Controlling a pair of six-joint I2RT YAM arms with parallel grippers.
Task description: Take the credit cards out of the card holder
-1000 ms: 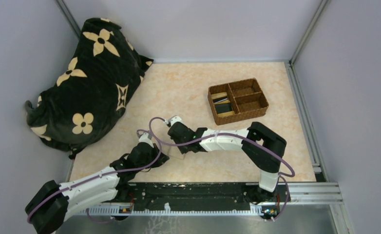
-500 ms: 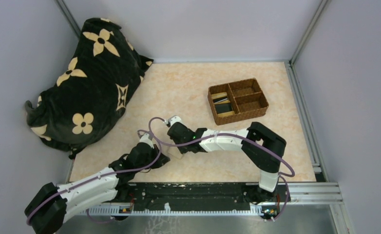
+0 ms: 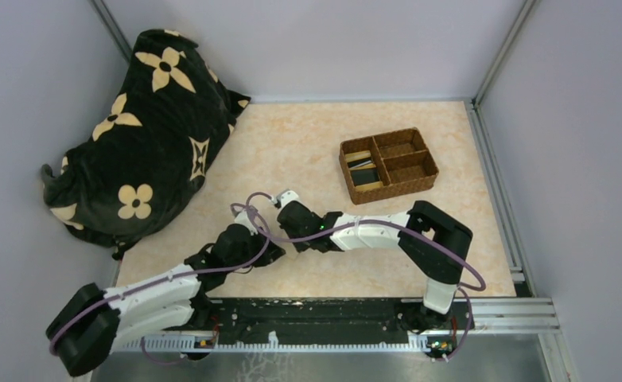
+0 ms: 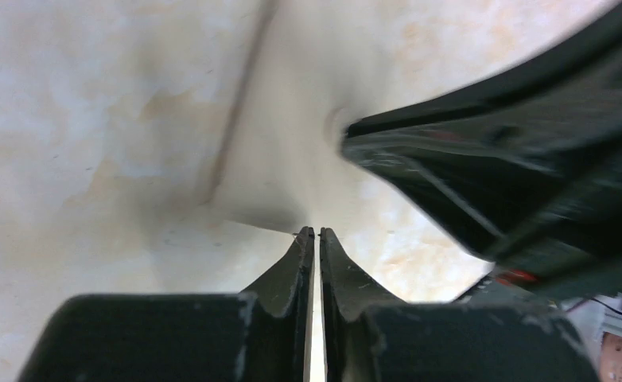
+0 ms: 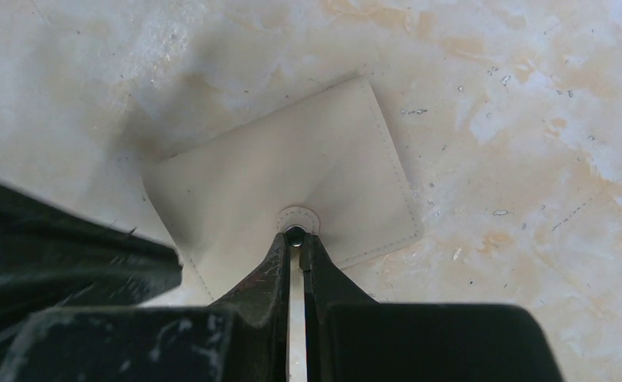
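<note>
Left gripper [image 4: 312, 232] moved closer, grip unclear; right gripper [image 5: 296, 237] pressed together at card holder [image 5: 292, 171] snap tab [image 5: 297, 214]. We'd peel up gently while left pins the holder.

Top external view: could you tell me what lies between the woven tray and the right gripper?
Only bare tabletop separates the woven tray from the right gripper, as the top view shows.

A: How do the arms sit?
B: Both stretch forward and bend inward, wrists close together.
A: Grippers?
B: The left gripper [image 4: 312, 235] shows a hairline slit between fingers; the right gripper [image 5: 296, 239] is pinched closed.
</note>
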